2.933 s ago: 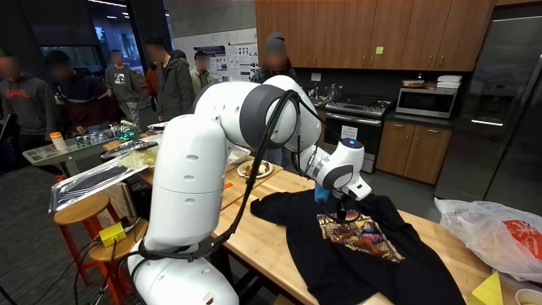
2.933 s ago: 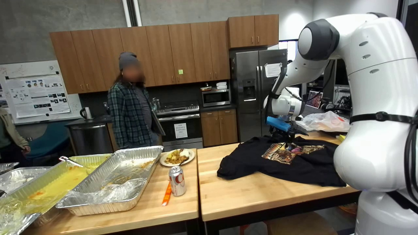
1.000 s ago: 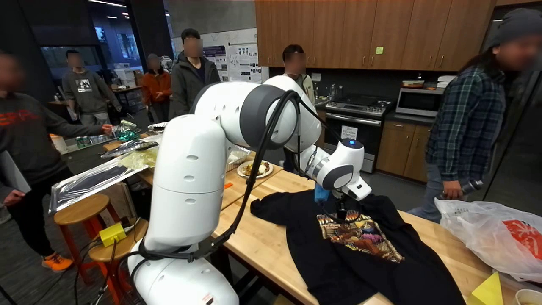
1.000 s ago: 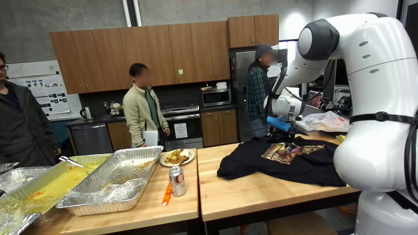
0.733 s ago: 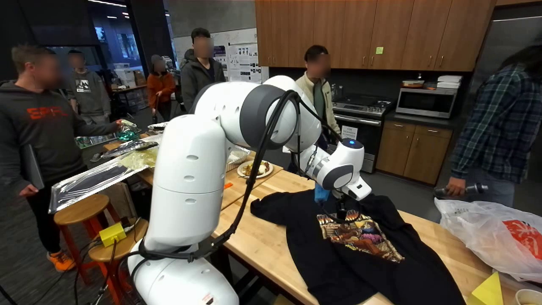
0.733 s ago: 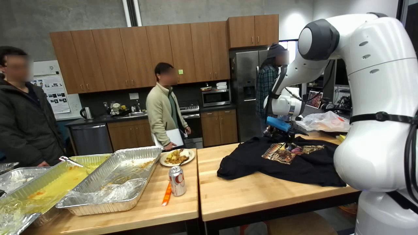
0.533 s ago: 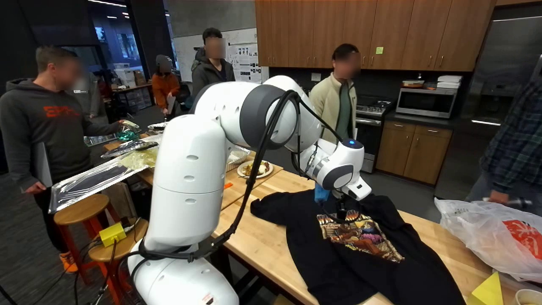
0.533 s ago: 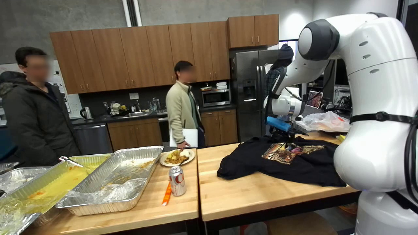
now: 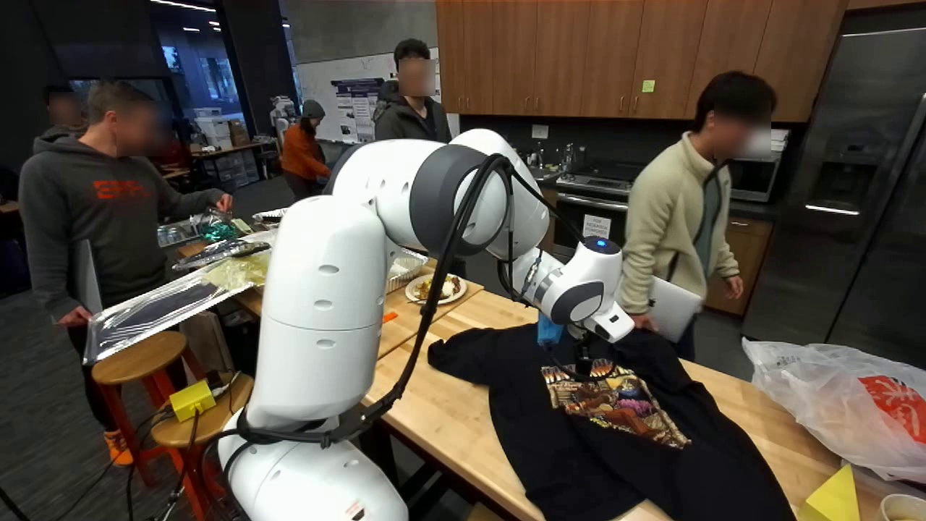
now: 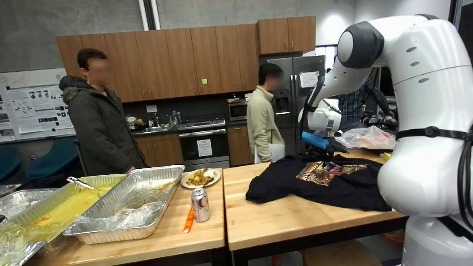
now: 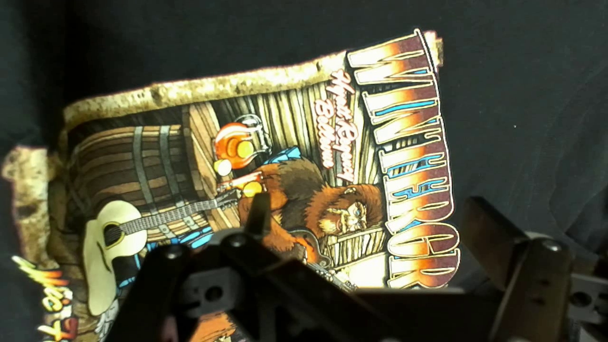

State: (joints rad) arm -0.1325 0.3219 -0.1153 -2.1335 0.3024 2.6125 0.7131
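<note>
A black shirt (image 9: 521, 412) with a colorful printed picture lies spread on the wooden table; it also shows in an exterior view (image 10: 281, 184). The print has a brown furry figure, a guitar, a barrel and large lettering. My gripper (image 9: 583, 358) points down over the upper part of the print, close to the cloth; it also shows in an exterior view (image 10: 326, 159). In the wrist view the gripper (image 11: 375, 223) has its two dark fingers spread wide, with only the print (image 11: 304, 180) seen between them. Whether the fingertips touch the cloth I cannot tell.
A white plastic bag (image 9: 839, 405) and a yellow block (image 9: 832, 496) stand on the table. Foil trays (image 10: 125, 207), a plate of food (image 10: 200, 178) and a can (image 10: 200, 205) stand on the neighboring table. A person in a cream jacket (image 9: 673, 217) is close to the table's far side.
The arm, gripper and shirt have not visibly moved. The person in the cream jacket has walked past behind the table toward the fridge. The person in plaid has moved on behind the arm.
</note>
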